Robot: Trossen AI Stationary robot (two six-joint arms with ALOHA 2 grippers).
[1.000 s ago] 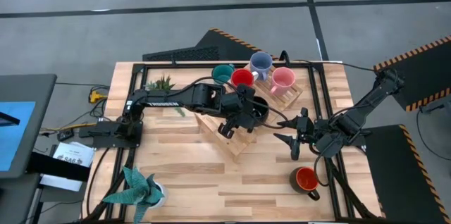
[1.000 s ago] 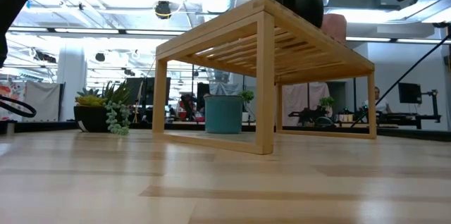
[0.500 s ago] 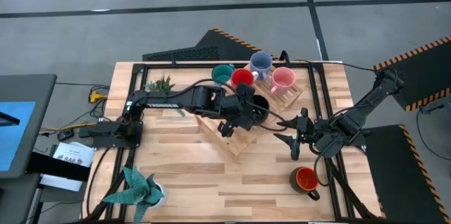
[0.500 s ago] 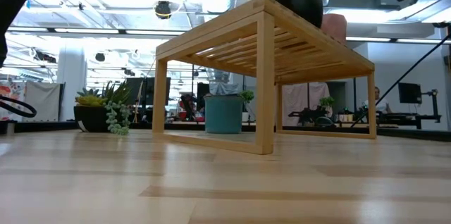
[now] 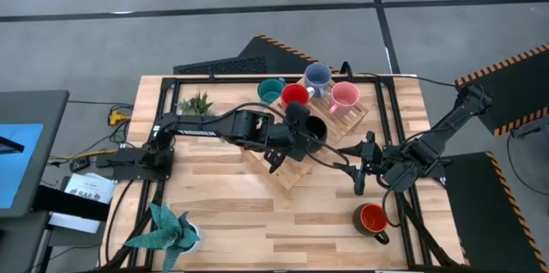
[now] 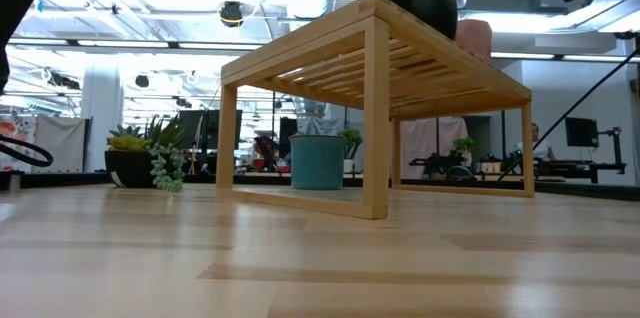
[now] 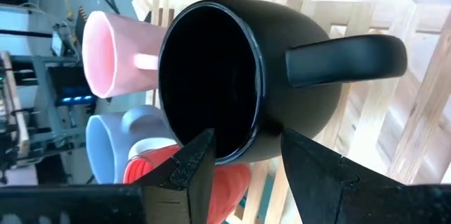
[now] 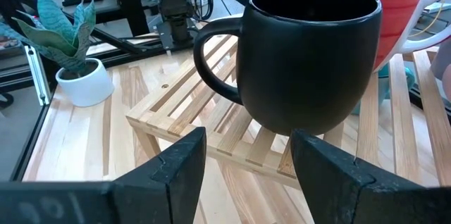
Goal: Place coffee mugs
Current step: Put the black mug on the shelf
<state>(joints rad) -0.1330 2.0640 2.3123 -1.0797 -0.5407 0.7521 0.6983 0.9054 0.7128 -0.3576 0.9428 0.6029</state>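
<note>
Wooden tabletop (image 5: 214, 213), slatted rack (image 5: 287, 166) centred. Left end effector (image 5: 287, 148) sitting open beside black mug (image 5: 314, 129) on rack; backing off straight avoids bumping handle. Right end effector (image 5: 358, 170) open, waiting right of rack.

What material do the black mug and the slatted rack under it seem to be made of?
The black mug looks like glazed ceramic: its smooth wall and rim carry glossy highlights, though coated metal cannot be excluded. The slatted rack looks like pale unfinished or lightly sealed wood, showing visible grain and a matte surface.

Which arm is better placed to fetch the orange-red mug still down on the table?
Right. Its end effector is open and nearer to the orange-red mug, while the left end effector is open beside the black mug on the rack.
</note>
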